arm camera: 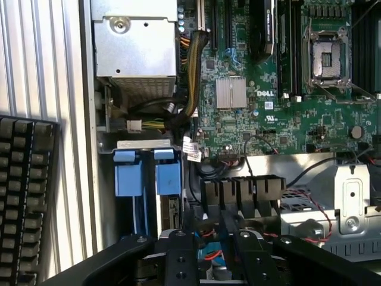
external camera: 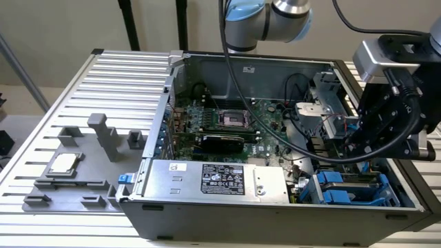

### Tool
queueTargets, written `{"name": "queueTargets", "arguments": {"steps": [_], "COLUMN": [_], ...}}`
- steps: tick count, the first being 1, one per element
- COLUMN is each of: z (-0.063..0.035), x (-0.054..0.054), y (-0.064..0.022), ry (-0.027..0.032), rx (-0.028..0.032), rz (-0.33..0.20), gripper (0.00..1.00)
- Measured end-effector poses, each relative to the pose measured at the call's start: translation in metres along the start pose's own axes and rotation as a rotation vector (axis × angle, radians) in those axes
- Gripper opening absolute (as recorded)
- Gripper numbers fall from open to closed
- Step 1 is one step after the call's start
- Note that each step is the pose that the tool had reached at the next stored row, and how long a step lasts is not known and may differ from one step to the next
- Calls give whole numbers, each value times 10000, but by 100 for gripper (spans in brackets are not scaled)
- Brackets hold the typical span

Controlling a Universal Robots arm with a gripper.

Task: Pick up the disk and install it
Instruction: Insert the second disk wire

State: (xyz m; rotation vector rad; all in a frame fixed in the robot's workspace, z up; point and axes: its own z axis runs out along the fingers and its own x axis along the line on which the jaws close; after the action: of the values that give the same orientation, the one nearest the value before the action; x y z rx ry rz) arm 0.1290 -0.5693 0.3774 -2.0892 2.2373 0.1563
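Grey ribbed-metal worktop [external camera: 103,77] carries an open PC case [external camera: 276,206], side panel off, motherboard [external camera: 227,121] exposed. Large silver box with black-white label [external camera: 217,180] sits along the case's near edge in the exterior view.

Arm is over the drive-bay corner at the exterior view's right. Tool [arm camera: 208,253] hangs low above the bay, jaws part open; cannot tell whether it has hold of anything.

Blue rails [external camera: 339,186] show in the bay, just beside the tool. Judging by those, the disk [arm camera: 147,173] sits there, on edge, long axis running down into the bay. Its metal body and label are hidden.

Small square silver chip [external camera: 63,164] lies on a grey fixture, well apart.
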Motion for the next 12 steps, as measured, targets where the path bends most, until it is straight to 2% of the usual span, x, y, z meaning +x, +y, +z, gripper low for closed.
{"name": "queueTargets", "arguments": {"steps": [4,8,10,12], "z": [-13,-92,-95,-93], "x": [-24,-38,-39,-38], "y": [-54,-96,-103,-103], "ry": [26,39,49,85], "rx": [1,-27,-30,-26], "rz": [19,53,72,83], "gripper": [31,31,31,31]}}
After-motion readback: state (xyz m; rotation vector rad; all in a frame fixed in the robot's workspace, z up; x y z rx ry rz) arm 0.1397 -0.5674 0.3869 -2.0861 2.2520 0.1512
